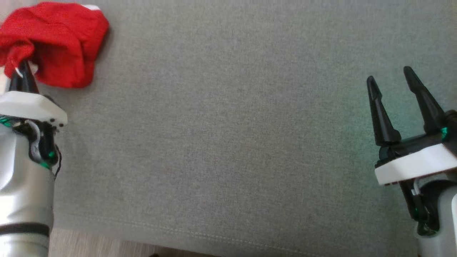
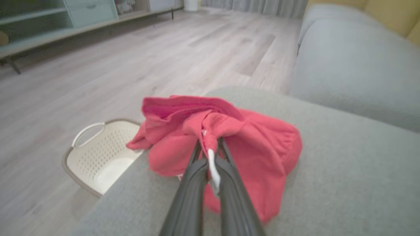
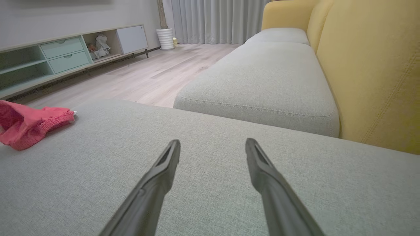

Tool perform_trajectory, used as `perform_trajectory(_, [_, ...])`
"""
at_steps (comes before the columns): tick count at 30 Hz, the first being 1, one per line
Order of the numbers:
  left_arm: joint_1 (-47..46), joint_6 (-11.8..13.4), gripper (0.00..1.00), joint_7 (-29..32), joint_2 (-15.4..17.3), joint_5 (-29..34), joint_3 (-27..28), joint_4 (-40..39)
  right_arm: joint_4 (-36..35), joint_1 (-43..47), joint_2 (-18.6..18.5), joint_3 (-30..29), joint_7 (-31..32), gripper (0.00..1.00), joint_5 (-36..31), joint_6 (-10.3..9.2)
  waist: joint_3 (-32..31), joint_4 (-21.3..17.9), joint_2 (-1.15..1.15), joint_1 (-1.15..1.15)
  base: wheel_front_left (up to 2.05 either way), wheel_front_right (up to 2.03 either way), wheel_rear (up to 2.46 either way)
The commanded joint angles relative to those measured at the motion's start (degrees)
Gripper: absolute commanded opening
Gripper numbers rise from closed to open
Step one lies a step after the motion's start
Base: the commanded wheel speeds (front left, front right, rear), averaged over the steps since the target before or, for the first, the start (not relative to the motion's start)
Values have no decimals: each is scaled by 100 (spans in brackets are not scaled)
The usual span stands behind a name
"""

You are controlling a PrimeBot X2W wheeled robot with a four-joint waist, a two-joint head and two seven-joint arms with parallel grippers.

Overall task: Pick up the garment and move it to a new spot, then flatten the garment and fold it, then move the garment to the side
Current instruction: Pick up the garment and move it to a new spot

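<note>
1 red garment (image 1: 60,39), bunched, no clear long axis.
Left gripper (image 1: 22,69) pinches it; right gripper (image 1: 389,74) spread; basket (image 2: 108,144) beside cushion (image 1: 228,142).

A home living room; grey sofa (image 3: 269,75), curtains (image 3: 213,19), sideboard (image 3: 65,55).

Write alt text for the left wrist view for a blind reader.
The left gripper has its jaws shut on a bunched red garment on a grey cushion; a white perforated basket sits on the wooden floor beside it.
</note>
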Motion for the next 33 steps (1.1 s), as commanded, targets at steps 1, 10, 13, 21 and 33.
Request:
perform_trajectory(1, [183, 49, 0, -69, 323, 125, 249, -352, -158, -10, 34, 61, -64, 100, 5, 39, -166, 43, 0, 0, 0, 0, 0])
perform_trajectory(10, [1740, 159, 0, -70, -131, 805, 605, -2644, 241, 270, 325, -69, -410, 100, 97, 39, -1079, -8, 0, 0, 0, 0, 0])
perform_trajectory(13, [2258, 210, 0, -70, -246, 964, 590, -3326, 348, 407, 409, -99, -489, 100, 131, 39, -1357, -72, 0, 0, 0, 0, 0])
perform_trajectory(21, [3400, 397, 0, 139, -375, 1206, 337, -4752, 541, 814, 602, -159, -663, 100, 178, 39, -2033, -353, 0, 0, 0, 0, 0])
perform_trajectory(33, [3809, 290, 0, 636, -630, 1300, -403, -5572, 1085, 762, 648, 267, -1109, 100, 373, 39, -2248, -1170, 0, 0, 0, 0, 0])
